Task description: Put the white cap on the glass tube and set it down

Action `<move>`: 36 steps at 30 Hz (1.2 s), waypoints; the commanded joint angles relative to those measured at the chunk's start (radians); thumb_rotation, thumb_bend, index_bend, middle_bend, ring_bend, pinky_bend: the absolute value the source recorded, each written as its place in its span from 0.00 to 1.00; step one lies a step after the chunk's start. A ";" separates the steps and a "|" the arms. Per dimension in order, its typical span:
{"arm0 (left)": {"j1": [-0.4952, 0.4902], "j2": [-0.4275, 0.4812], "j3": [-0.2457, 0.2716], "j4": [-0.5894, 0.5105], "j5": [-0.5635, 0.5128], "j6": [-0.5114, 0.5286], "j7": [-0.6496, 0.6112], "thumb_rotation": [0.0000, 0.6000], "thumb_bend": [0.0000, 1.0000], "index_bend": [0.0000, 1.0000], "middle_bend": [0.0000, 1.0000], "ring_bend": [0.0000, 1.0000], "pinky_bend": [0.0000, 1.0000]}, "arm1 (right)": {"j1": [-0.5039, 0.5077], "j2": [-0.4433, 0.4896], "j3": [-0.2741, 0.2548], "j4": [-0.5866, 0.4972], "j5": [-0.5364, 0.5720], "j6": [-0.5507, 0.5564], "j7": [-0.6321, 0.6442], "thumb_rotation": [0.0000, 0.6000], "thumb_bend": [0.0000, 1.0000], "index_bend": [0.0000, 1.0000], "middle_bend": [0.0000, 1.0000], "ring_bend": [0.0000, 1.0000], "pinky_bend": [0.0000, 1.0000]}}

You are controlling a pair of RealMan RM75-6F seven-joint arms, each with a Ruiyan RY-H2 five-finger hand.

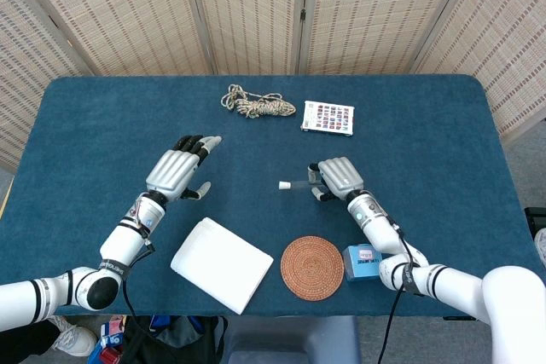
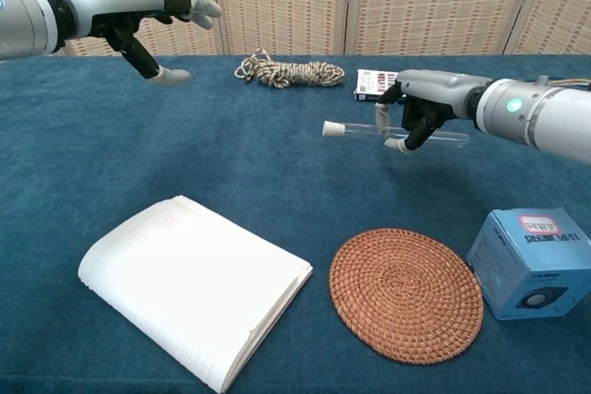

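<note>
The glass tube [image 2: 358, 130] lies level in my right hand [image 2: 427, 104], low over the blue tablecloth. Its white cap [image 2: 331, 129] sits on the end that points toward my left side. The hand's fingers wrap the tube's middle, and the far end sticks out past the hand. From the head view the same tube [image 1: 299, 184] and cap [image 1: 284, 185] show just left of my right hand [image 1: 337, 178]. My left hand [image 1: 176, 173] hovers well away on the left with fingers spread, holding nothing; it also appears high at the left as the left hand [image 2: 138, 8].
A coiled rope [image 1: 258, 105] and a patterned card [image 1: 328, 117] lie at the back. A white notebook [image 2: 194, 283], a round woven coaster [image 2: 406, 294] and a small blue box [image 2: 534, 262] sit along the near edge. A folding screen stands behind the table.
</note>
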 commanded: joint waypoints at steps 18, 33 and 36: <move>0.013 -0.005 0.008 0.031 0.009 -0.010 -0.008 1.00 0.37 0.00 0.00 0.00 0.00 | 0.020 -0.100 0.010 0.126 -0.004 -0.050 -0.003 1.00 0.21 0.54 1.00 1.00 1.00; 0.063 0.045 0.009 0.028 -0.010 0.037 -0.019 1.00 0.37 0.00 0.00 0.00 0.00 | -0.033 0.055 0.023 -0.052 -0.034 0.049 -0.041 1.00 0.21 0.44 1.00 1.00 1.00; 0.091 0.074 0.012 0.001 -0.030 0.080 -0.008 1.00 0.37 0.01 0.00 0.00 0.00 | -0.073 0.141 0.026 -0.145 -0.045 0.112 -0.054 1.00 0.23 0.46 1.00 1.00 1.00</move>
